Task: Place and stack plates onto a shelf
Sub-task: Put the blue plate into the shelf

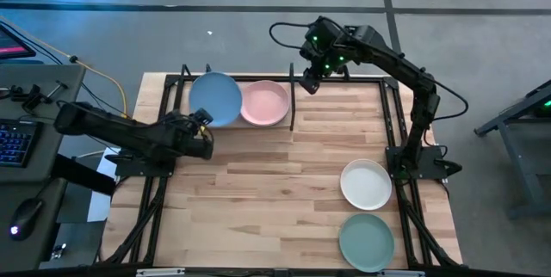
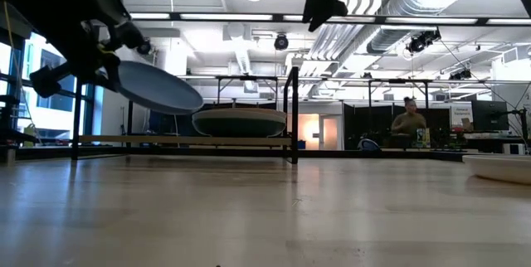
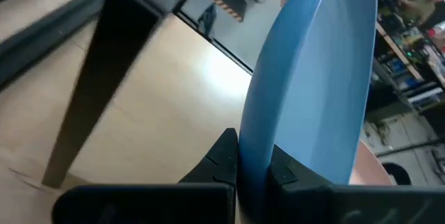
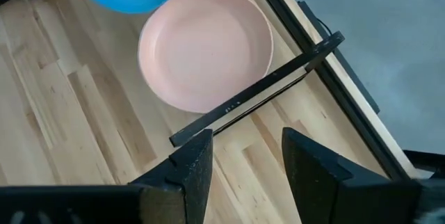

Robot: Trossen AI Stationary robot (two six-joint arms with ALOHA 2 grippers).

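My left gripper (image 1: pixel 201 126) is shut on the blue plate (image 1: pixel 215 98), which hangs tilted over the left part of the shelf (image 1: pixel 172 88). The low view shows the blue plate (image 2: pixel 158 89) above the shelf board (image 2: pixel 182 140). The pink plate (image 1: pixel 264 102) rests bottom down on the shelf, just right of the blue one. My right gripper (image 1: pixel 310 79) is open and holds nothing, raised above the shelf's right end; its wrist view looks down on the pink plate (image 4: pixel 205 46). The white plate (image 1: pixel 366 183) and the sage green plate (image 1: pixel 366 241) lie on the table near the right edge. My left gripper pinches the blue plate's rim (image 3: pixel 254 172) between its two fingers, one finger (image 3: pixel 222 158) on one face and the other (image 3: pixel 285 172) on the opposite face. It comes nearly level from the table's left and near side. The plate is lifted clear and slopes down away from the fingers.
A black cross rod (image 4: pixel 257 92) and an upright post (image 2: pixel 294 114) bound the shelf's right end beside the pink plate. Black frame rods run along both table sides. A person (image 2: pixel 406 122) sits far behind the table. Bare wood (image 1: pixel 258 182) fills the table's middle.
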